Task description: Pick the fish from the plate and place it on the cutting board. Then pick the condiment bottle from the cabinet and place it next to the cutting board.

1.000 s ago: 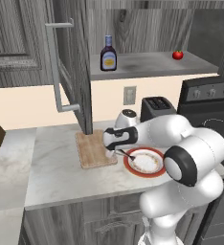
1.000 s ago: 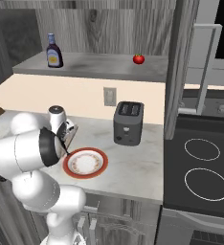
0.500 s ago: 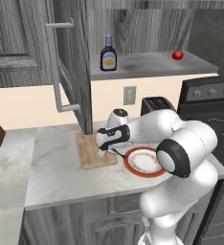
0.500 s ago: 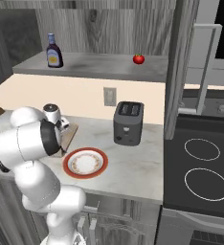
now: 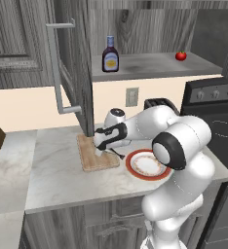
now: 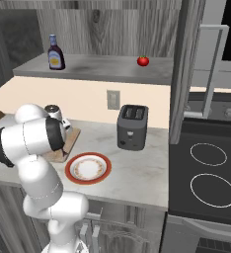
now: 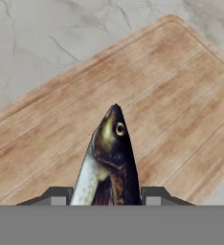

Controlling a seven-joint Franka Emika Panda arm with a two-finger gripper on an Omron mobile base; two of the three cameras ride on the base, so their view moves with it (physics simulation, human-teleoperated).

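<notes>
Pale veined marble countertop (image 5: 52, 170) and grey wood-grain cabinetry frame a two-finger gripper (image 7: 105, 196) pinching the small slender grey-blue fish (image 7: 109, 158) by its mid-body, its head and yellow eye pointing to 12 o'clock in the hand view, just above the rectangular light-brown wooden cutting board (image 7: 147, 95). Judging by its size, the fish should be light, but its glossy, tapering body looks slippery and soft, so a hold across the thickest part behind the head, as here, seems safest; a gentle release low over the board would keep it from sliding. The board, flat and thin with rounded corners and straight grain, lies beneath the gripper in the left base view, just beside the round plate with the wide orange-red rim (image 5: 133, 170), whose speckled white centre now lies bare at 3 o'clock. Well apart, up at 12 o'clock on the grey shelf of the open grey wood-grain wall cabinet (image 5: 72, 73), stands the small dark brown-purple condiment bottle with a pale label (image 5: 110, 54), rigid, smooth and narrow-necked, best taken around its body; a small red tomato (image 5: 181, 56) rests further along, and a dark boxy toaster (image 6: 132, 127) sits behind the plate.
</notes>
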